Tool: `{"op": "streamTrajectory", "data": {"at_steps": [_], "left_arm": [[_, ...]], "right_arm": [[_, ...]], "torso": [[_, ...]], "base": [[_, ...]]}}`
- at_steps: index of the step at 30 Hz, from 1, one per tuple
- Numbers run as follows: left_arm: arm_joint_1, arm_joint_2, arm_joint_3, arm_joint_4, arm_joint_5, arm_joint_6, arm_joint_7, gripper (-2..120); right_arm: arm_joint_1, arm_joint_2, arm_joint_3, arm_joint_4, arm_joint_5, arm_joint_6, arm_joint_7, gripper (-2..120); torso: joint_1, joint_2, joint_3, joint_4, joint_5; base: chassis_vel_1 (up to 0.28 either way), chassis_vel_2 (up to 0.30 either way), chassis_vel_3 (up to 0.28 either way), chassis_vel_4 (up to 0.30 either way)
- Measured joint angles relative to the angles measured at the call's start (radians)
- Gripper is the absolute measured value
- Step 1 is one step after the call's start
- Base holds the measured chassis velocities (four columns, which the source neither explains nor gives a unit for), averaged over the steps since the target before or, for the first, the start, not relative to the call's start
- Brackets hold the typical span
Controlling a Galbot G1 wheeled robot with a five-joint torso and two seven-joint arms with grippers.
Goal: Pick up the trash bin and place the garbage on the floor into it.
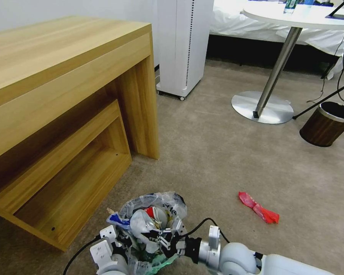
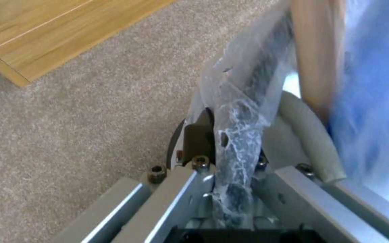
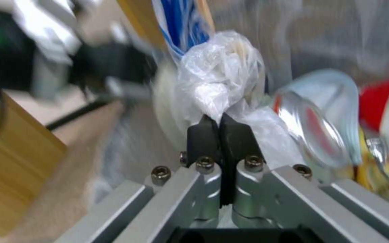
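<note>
The trash bin [image 1: 153, 229], near the wooden desk [image 1: 65, 114], is half hidden: left gripper [image 2: 230, 148] jaws pinch its liner; right gripper [image 3: 220, 130] jaws press together against crumpled plastic. A red wrapper [image 1: 259, 208] lies on the carpet.

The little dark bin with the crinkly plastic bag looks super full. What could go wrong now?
1. The left hand pinches the small dark trash bin only by its thin plastic liner and rim, so the bag might tear or slip.
2. The bin is heaped with litter; pieces could tumble out if it tips.
3. The right hand is shut on a white plastic wad above the pile; it may snag on the liner. The red wrapper lies on the carpet.
</note>
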Motion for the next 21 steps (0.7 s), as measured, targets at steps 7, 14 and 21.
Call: {"op": "streamTrajectory", "data": {"at_steps": [7, 14, 21], "left_arm": [[0.004, -0.002, 0.003, 0.003, 0.007, -0.002, 0.005, 0], [0.013, -0.004, 0.007, 0.004, 0.028, -0.004, 0.01, 0], [0.024, -0.007, 0.014, 0.004, 0.047, -0.006, 0.014, 0]], "right_arm": [[-0.012, 0.03, -0.049, -0.071, -0.046, 0.016, 0.02, 0], [-0.012, 0.018, -0.041, -0.056, -0.068, 0.015, 0.019, 0], [0.017, -0.016, 0.021, -0.014, -0.013, -0.044, -0.126, 20]], "torso": [[0.0, 0.0, 0.0, 0.0, 0.0], [0.0, 0.0, 0.0, 0.0, 0.0], [0.0, 0.0, 0.0, 0.0001, 0.0]], "base": [[0.0, 0.0, 0.0, 0.0], [0.0, 0.0, 0.0, 0.0], [0.0, 0.0, 0.0, 0.0]]}}
